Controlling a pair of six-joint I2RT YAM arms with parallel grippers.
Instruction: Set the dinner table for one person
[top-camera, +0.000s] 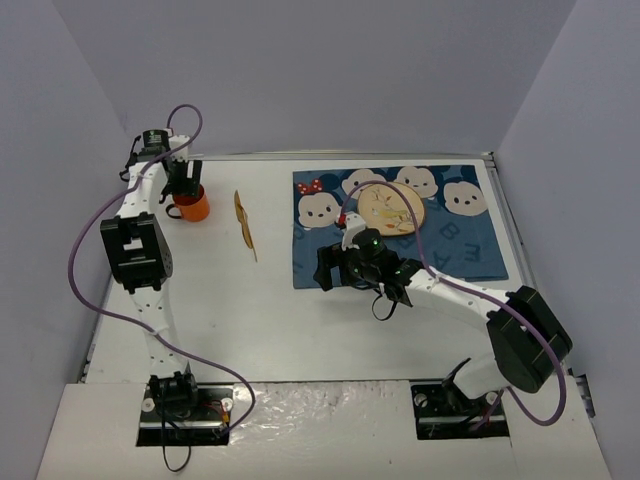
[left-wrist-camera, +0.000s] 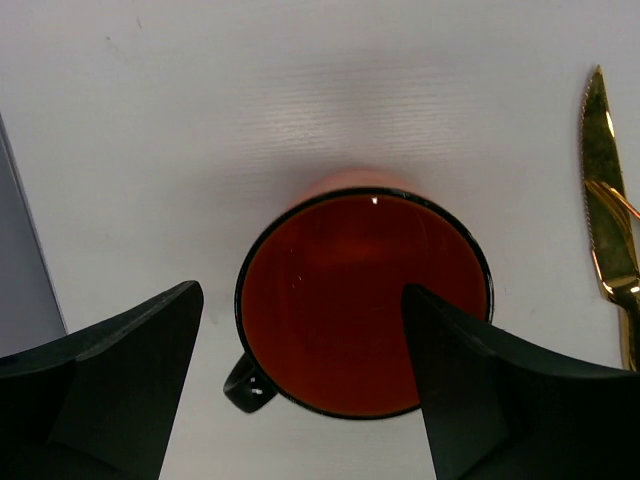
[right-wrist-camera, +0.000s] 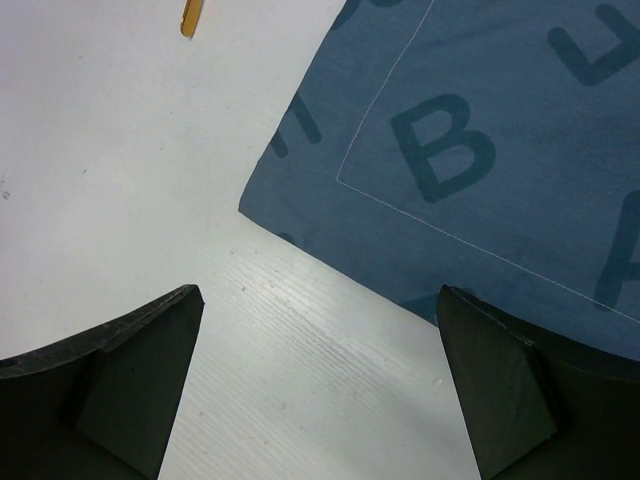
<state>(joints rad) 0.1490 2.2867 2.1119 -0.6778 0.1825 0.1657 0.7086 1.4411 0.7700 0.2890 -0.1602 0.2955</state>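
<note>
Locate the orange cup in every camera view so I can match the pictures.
Top external: orange cup at the far left of the white table.
Left wrist: cup at centre, seen from above between the left fingers, handle lower left.
Right wrist: not in it.
Shared landmark: gold knife, right of the cup in both; the gold tip is probably its end.

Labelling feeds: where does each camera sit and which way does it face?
Top external: high behind the bases, looking down at the dinner table; both arms show.
Left wrist: straight down into the orange mug; own jaws.
Right wrist: down at the blue mat's corner; own jaws.
Shared: top and left wrist both see mug and gold cutlery.
</note>
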